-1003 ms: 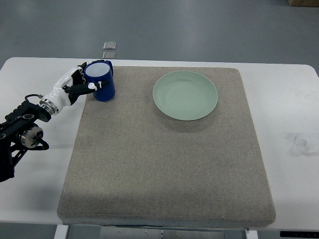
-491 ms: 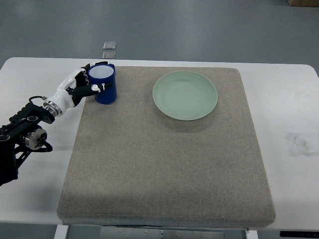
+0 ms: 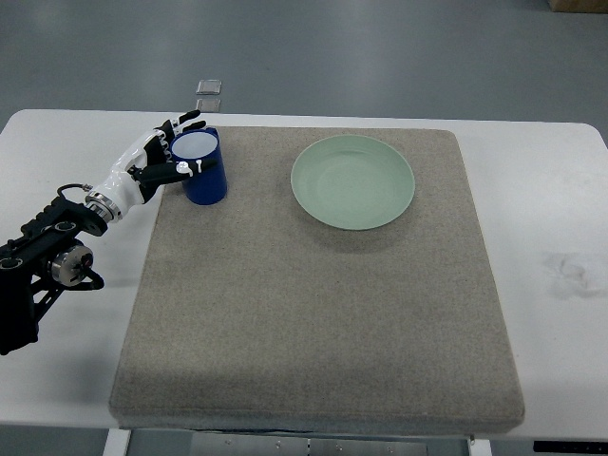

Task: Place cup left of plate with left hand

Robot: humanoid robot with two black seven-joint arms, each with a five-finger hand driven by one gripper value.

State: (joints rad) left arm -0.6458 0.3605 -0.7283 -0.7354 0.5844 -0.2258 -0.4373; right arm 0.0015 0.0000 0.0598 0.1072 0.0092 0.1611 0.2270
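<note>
The left hand [image 3: 161,160] has opened, its fingers [image 3: 186,121] and thumb on either side of the blue cup [image 3: 201,166], which stands upright at the far left corner of the grey mat [image 3: 313,313], well apart from the green plate [image 3: 352,181]. The cup appears rigid, light and smooth-glazed, hence probably slippery. A firm grasp around mid-body suits it best.

Left arm [image 3: 38,261] cut off at frame's left edge. Worktop [image 3: 560,190] cropped at the left and right. Left hand [image 3: 157,161] hides the cup's [image 3: 201,169] left side.
</note>
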